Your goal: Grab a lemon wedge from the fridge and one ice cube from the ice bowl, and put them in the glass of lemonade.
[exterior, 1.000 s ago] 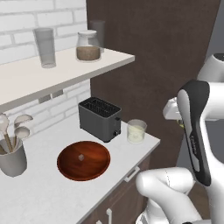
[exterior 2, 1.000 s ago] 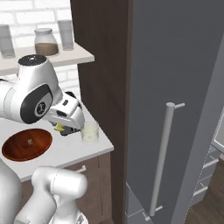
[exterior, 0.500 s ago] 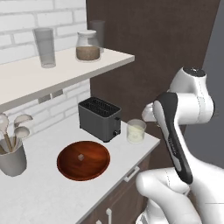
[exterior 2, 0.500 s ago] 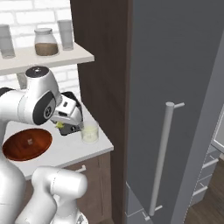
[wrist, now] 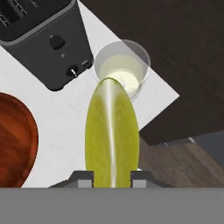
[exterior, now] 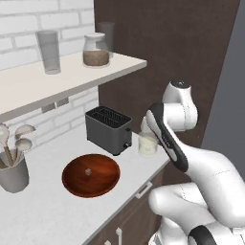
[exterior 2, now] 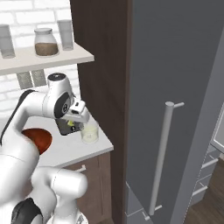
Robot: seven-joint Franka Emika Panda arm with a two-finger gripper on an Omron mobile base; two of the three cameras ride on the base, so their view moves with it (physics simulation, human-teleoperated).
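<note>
Gripper, hand view: the gripper (wrist: 112,177) is clamped on the lemon wedge (wrist: 112,135), which stands between the two finger tips.
Glass, hand view: the glass of lemonade (wrist: 121,72) sits just past the wedge's far tip, on the white counter (wrist: 65,113).
Toaster, hand view: the black toaster (wrist: 43,39) is beside the glass.
Bowl, hand view: the ice bowl (wrist: 15,140) lies to the wedge's side.
Right base view: the gripper (exterior 2: 71,127) hangs just beside the glass of lemonade (exterior 2: 90,132), a yellow speck at its tips; the fridge (exterior 2: 175,109) stands well off.
Left base view: the glass of lemonade (exterior: 148,143) shows partly behind the arm; the ice bowl (exterior: 91,175) holds the ice cube (exterior: 88,171).
</note>
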